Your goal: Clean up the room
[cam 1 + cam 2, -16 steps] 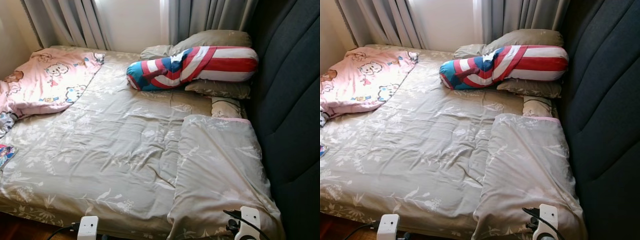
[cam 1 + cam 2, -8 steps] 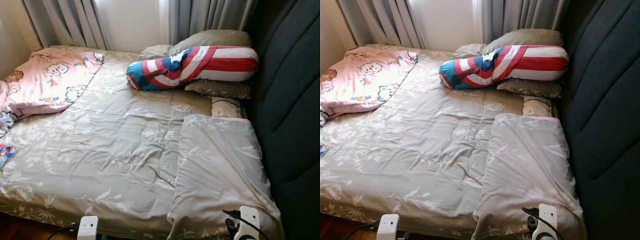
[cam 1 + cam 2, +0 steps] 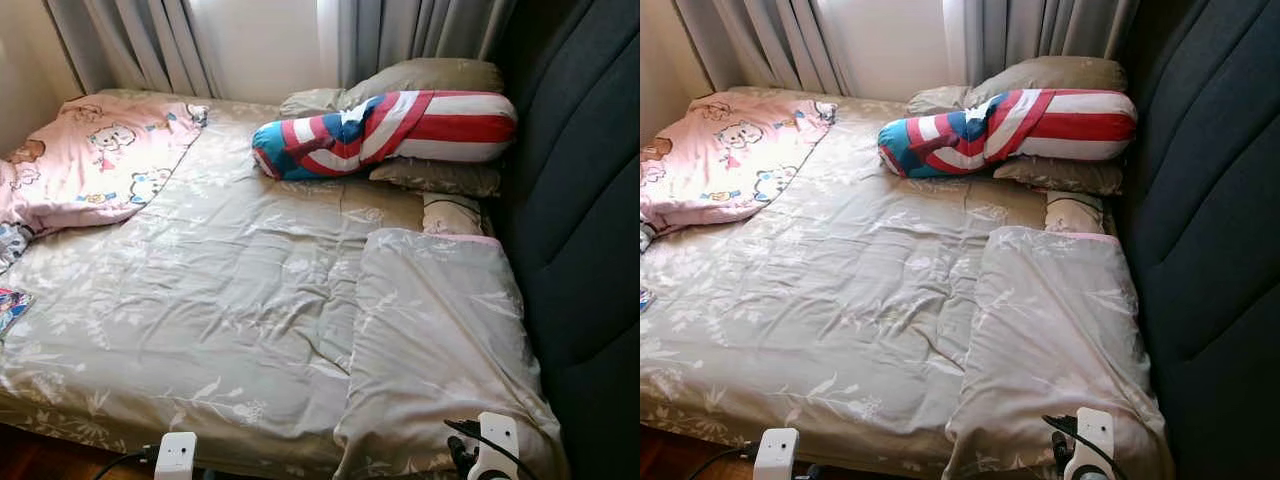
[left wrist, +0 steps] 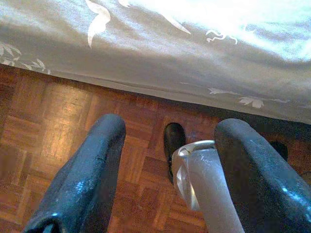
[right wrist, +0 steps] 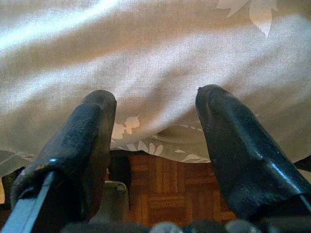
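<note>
A bed with a rumpled beige floral duvet [image 3: 230,290] lies before me. A pink cartoon blanket [image 3: 95,160] lies bunched at its far left corner. A red, white and blue striped bolster [image 3: 390,130] rests on beige pillows [image 3: 435,78] at the back. A folded beige cover [image 3: 440,340] lies near the right edge. My left gripper [image 4: 170,128] hangs open over the wooden floor at the bed's near edge, holding nothing. My right gripper [image 5: 155,99] is open against the hanging duvet, also holding nothing.
A dark padded headboard [image 3: 580,220] runs along the right side. Grey curtains [image 3: 150,40] hang behind the bed. A colourful item [image 3: 10,305] pokes out at the bed's left edge. Parquet floor [image 4: 58,111] shows below the bed, with my own leg and black foot [image 4: 174,141] on it.
</note>
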`<state>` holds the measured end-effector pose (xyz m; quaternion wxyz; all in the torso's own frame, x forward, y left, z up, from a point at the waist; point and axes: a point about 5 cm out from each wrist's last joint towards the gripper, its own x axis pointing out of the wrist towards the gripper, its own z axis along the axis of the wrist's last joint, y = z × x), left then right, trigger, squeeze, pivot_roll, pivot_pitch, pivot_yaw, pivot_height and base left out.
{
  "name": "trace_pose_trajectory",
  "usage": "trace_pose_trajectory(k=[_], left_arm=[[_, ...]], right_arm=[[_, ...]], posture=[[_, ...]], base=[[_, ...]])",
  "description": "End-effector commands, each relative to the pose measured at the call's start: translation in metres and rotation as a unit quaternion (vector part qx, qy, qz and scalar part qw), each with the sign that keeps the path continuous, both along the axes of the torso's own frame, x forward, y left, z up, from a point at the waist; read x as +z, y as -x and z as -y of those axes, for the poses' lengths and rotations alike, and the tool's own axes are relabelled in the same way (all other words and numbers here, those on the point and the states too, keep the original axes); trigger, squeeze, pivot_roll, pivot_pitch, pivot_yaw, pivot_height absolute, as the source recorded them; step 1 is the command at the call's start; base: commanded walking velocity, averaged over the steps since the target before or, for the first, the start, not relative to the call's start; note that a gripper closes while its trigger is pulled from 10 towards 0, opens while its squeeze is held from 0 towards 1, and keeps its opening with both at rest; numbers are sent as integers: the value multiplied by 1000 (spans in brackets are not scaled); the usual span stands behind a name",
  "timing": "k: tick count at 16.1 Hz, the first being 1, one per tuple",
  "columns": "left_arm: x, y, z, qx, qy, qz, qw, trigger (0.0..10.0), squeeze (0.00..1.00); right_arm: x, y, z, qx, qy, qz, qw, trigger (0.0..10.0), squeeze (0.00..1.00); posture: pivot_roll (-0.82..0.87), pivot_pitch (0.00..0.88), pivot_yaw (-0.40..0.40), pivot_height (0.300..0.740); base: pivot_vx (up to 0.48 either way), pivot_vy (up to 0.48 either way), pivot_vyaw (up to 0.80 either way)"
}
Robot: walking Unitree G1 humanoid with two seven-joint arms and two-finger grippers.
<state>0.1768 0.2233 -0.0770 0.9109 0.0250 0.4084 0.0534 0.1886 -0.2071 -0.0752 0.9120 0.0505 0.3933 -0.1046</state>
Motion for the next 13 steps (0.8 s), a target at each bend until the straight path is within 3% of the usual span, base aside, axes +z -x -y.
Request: trace_pose_trajectory(k=[1,2,3,13], left_arm=[[-3,6,0,-4,-2,-15,1000,10000,0],[-3,6,0,-4,-2,-15,1000,10000,0],[-3,5,0,-3,-2,-14,1000,10000,0],[-2,4,-2,13,9,-10,1000,10000,0]], right_arm=[[0,-1,-1,0,0,-3,1000,10000,1000],[0,-1,-1,2,3,-5,1000,10000,565],[0,-1,0,2,6,-6,1000,10000,0],[0,-5,-9,-2,-9,-6,1000,10000,0]], posture=[[88,78,-58,740],[86,83,-58,740],[86,93,-60,740],[94,80,-38,740]], base=[[0,0,0],[0,0,0],[0,0,0],[0,0,0]])
